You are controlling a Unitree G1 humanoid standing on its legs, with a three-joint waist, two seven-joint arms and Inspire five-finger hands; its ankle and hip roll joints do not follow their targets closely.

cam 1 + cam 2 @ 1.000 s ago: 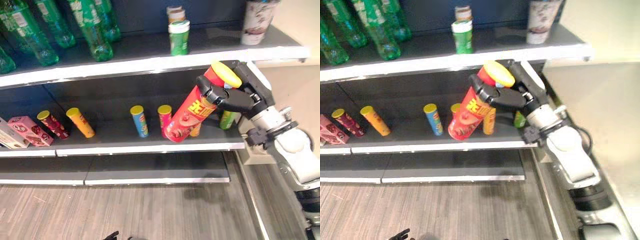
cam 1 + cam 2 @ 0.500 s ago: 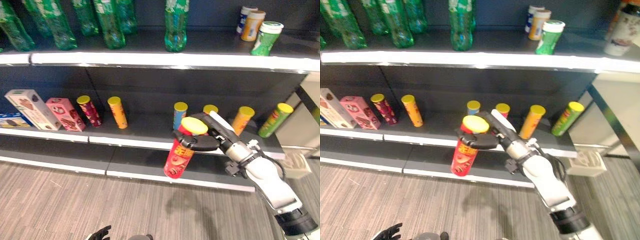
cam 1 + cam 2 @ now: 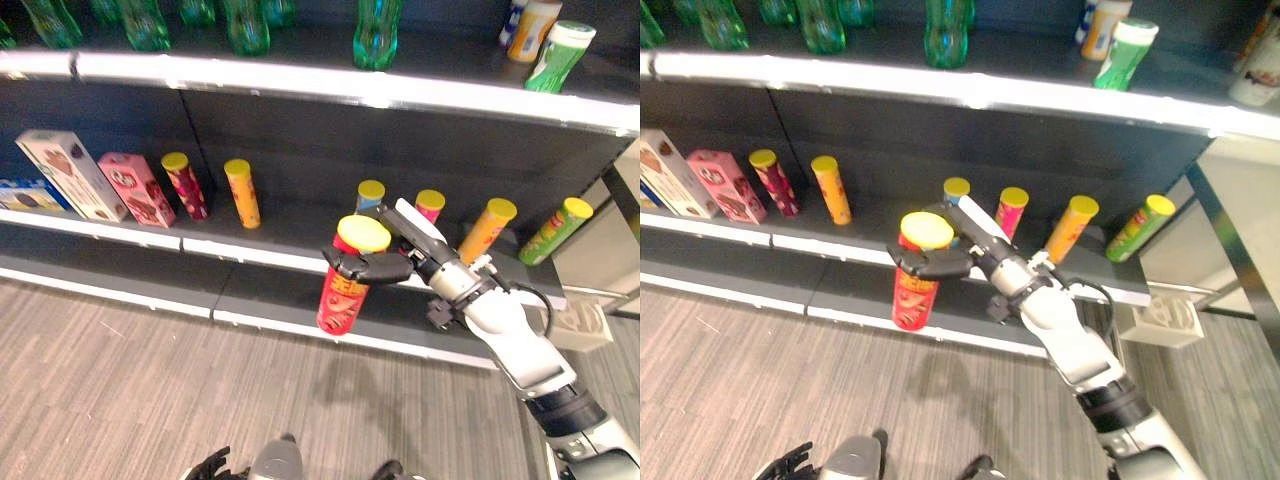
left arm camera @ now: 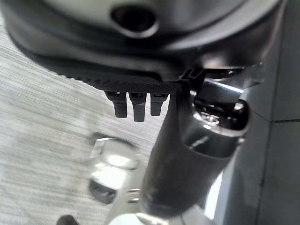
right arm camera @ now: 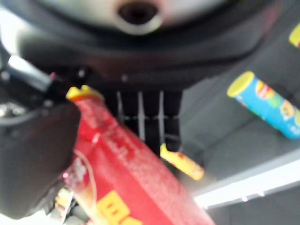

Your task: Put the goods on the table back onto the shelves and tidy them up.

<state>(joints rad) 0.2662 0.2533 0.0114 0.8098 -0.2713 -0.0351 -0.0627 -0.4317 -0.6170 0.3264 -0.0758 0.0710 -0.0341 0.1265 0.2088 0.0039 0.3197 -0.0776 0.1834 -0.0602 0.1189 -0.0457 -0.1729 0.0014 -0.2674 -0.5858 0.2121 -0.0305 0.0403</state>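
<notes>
A tall red can (image 3: 338, 300) with a yellow lid hangs upright in front of the middle shelf's front edge (image 3: 230, 253). My right hand (image 3: 375, 267) is shut on its top end, thumb and fingers round it just below the lid. The right wrist view shows the can's red body (image 5: 131, 178) running down between the thumb (image 5: 33, 154) and the fingers. Behind the can, a blue can (image 3: 368, 193) and a pink can (image 3: 430, 204) stand on the middle shelf. My left hand (image 3: 790, 462) hangs low near the floor, fingers relaxed and holding nothing.
The middle shelf also carries a dark red can (image 3: 183, 185), two orange cans (image 3: 242, 193) (image 3: 487, 228), a green can (image 3: 555, 230), a pink box (image 3: 130, 188) and a white box (image 3: 70, 175). Green bottles (image 3: 375, 25) stand on the top shelf. A low dark shelf (image 3: 280, 300) runs below.
The camera has swung left and down. The red can, earlier tilted in over the middle shelf, now hangs upright in front of that shelf's edge, my right hand still on it.
</notes>
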